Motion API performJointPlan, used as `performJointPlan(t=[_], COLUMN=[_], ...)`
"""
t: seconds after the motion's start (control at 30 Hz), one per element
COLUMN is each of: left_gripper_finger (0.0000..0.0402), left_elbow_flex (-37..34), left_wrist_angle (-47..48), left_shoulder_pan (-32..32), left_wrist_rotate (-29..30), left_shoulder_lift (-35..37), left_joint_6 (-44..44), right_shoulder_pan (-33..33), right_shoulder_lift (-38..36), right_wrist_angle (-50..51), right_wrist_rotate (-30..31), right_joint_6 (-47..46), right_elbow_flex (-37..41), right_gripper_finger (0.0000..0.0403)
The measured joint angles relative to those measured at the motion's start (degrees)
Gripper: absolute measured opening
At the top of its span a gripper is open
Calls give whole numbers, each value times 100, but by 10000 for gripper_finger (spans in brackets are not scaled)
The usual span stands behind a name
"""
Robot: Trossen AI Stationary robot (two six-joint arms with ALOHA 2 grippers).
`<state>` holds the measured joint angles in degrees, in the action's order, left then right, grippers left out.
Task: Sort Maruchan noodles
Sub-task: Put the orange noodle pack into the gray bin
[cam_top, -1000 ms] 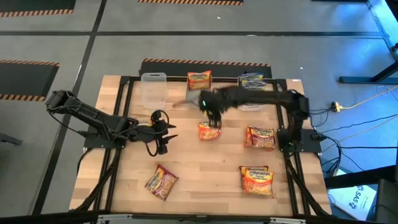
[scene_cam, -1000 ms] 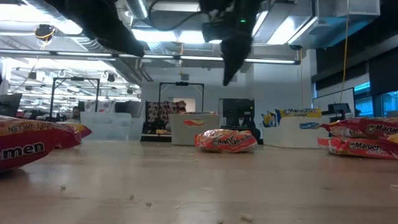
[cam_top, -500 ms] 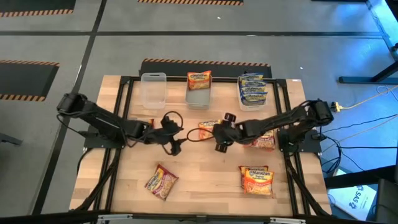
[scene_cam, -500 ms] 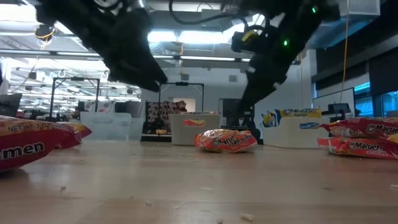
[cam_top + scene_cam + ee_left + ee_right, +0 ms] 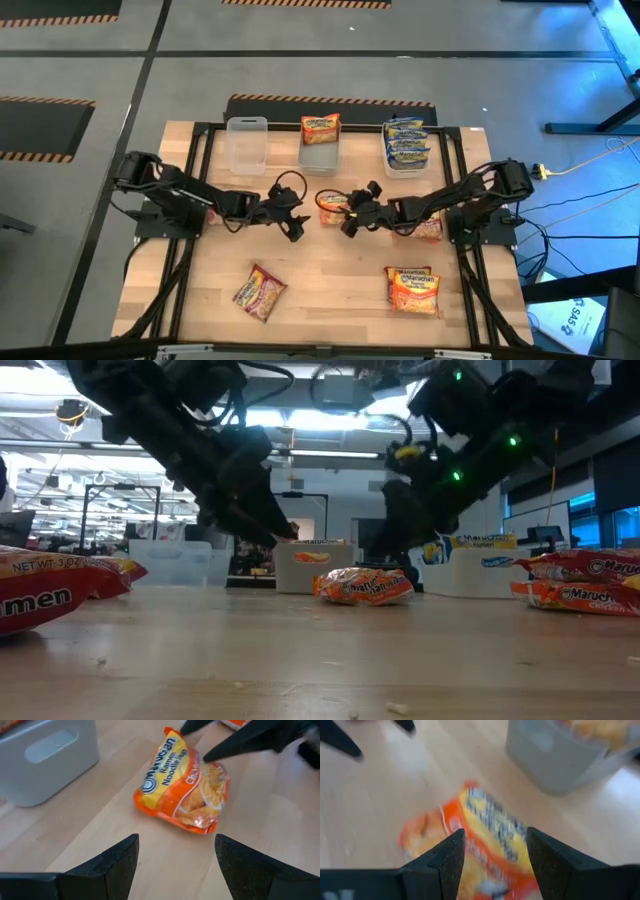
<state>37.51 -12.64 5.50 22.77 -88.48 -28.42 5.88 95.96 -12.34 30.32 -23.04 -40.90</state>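
Orange noodle packet point(image 5: 333, 205) lies at frame centre in the high view, left pincer point(image 5: 296, 228) and right pincer point(image 5: 350, 222) flanking it low on the counter point(image 5: 330, 290); other packets sit lower left point(image 5: 260, 291) and lower right point(image 5: 413, 290), tubs along the top. Low view: packet point(image 5: 364, 586) mid-frame, flat on wood, arms dark above. Left wrist: packet point(image 5: 183, 788) ahead, fingers point(image 5: 112, 860) wide, empty. Right wrist: packet point(image 5: 475, 845) between spread fingers point(image 5: 445, 857), no contact discernible.

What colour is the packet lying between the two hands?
Orange with a yellow band, the noodle packet lies on the wood; the left wrist view shows it best.
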Motion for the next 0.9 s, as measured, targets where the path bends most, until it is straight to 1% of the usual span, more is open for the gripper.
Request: performJointPlan(t=[0.17, 0.27, 0.4, 0.47, 0.57, 0.63, 0.7, 0.73, 0.8, 0.9], left_gripper_finger=[254, 253, 252, 252, 252, 252, 252, 252, 252, 252], left_elbow_flex=[1, 2, 2, 5, 103, 175, 208, 208, 209, 212], left_wrist_angle=[-257, -252, -254, -251, -249, -257, -257, -254, -196, -170], left_shoulder_pan=[-42, -40, -42, -43, -87, -138, -199, -232, -304, -392], left_wrist_rotate=[-103, -134, -208, -492, -1110, -1462, -1683, -1755, -1946, -2367], left_shoulder_lift=[-152, -158, -158, -158, -156, -154, -153, -152, -160, -378], left_joint_6=[-5, 0, 22, 22, 23, -13, -136, -221, -519, -1153], right_shoulder_pan=[10, 9, 97, 249, 524, 683, 852, 928, 1057, 1164], right_shoulder_lift=[357, 555, 683, 693, 709, 718, 721, 724, 724, 728], right_wrist_angle=[-167, -236, -373, -471, -716, -884, -991, -1006, -1013, -1058], right_wrist_rotate=[-221, -421, -742, -920, -1137, -1436, -1713, -1729, -1519, -1273], right_joint_6=[-73, -72, 193, 444, 840, 1151, 1419, 1505, 1633, 1754], right_elbow_flex=[5, -49, -75, -73, -58, -52, -48, -48, -47, -45], right_gripper_finger=[197, 197, 197, 197, 197, 197, 197, 197, 197, 197])
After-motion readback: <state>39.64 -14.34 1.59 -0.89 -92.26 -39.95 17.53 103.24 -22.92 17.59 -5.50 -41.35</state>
